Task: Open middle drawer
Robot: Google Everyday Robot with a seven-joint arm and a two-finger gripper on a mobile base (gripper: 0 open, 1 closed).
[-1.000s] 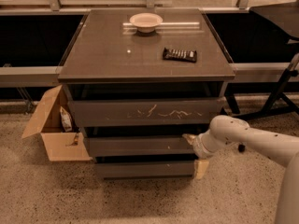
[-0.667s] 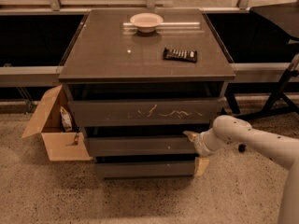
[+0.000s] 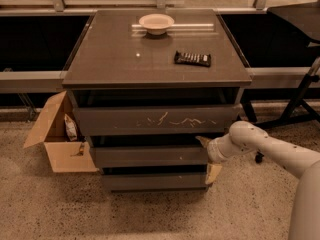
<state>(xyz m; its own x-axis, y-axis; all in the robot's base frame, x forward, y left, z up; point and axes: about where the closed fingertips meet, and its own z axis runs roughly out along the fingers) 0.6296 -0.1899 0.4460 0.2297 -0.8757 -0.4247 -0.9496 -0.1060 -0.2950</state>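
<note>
Pincer (image 3: 207, 157) at middle drawer (image 3: 150, 156), box (image 3: 62, 156) alongside

No lettering is legible, not even on the dark packet (image 3: 192, 58) on top. The gripper (image 3: 207, 156) sits at the middle drawer (image 3: 150, 155), right end.

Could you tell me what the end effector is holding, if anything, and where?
Nothing; the end effector is at the right end of the middle drawer.
</note>
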